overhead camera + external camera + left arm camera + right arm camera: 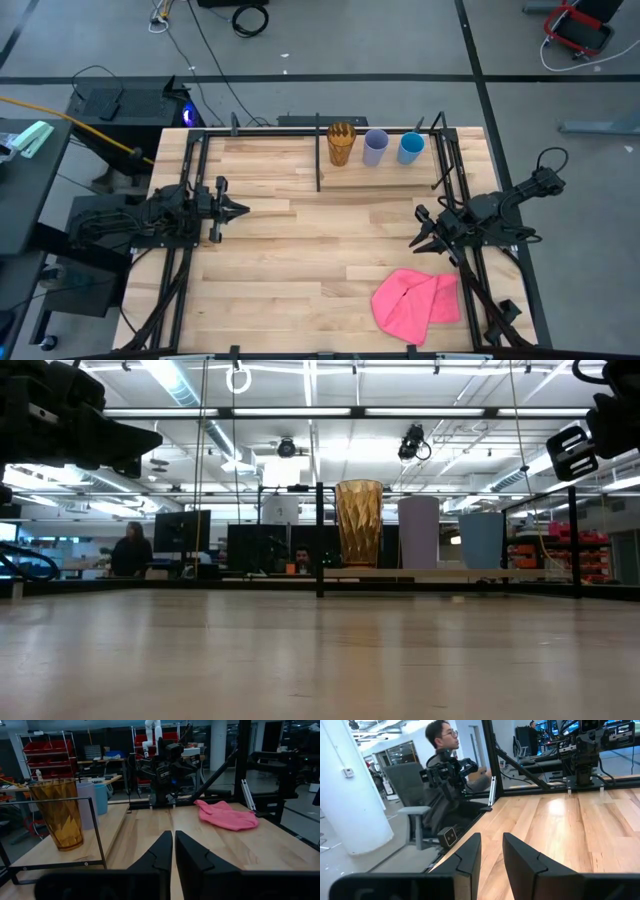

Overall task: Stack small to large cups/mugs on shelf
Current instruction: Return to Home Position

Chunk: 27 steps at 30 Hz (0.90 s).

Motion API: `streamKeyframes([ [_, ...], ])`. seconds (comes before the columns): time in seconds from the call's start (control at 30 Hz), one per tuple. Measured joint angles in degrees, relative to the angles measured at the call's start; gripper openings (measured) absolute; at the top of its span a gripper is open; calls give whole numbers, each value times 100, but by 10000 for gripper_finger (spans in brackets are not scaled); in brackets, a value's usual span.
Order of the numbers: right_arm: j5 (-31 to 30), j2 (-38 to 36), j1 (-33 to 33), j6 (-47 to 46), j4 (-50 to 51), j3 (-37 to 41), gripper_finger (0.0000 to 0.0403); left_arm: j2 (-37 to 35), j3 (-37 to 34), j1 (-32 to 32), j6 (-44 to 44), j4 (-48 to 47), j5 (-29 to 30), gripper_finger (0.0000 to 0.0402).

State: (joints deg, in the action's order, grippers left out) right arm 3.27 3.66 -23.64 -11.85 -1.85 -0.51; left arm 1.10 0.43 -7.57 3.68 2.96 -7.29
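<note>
Cups (pixel 375 147): stand upright in an amber, lavender, blue row on the shelf (pixel 380 176), well apart from and off to the side of the right tool (pixel 422 240), fingers parted, and farther from the left tool (pixel 238 210), fingers together, both over the bench (pixel 300 260).
</note>
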Motion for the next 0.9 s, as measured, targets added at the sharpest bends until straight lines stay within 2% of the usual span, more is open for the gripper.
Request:
streamKeyframes([
  [0.47,2,0,0,-1,0,0,88,0,0,0,-2,0,0,36],
  [0.9,0,0,0,0,0,0,88,0,0,-1,-2,0,0,26],
])
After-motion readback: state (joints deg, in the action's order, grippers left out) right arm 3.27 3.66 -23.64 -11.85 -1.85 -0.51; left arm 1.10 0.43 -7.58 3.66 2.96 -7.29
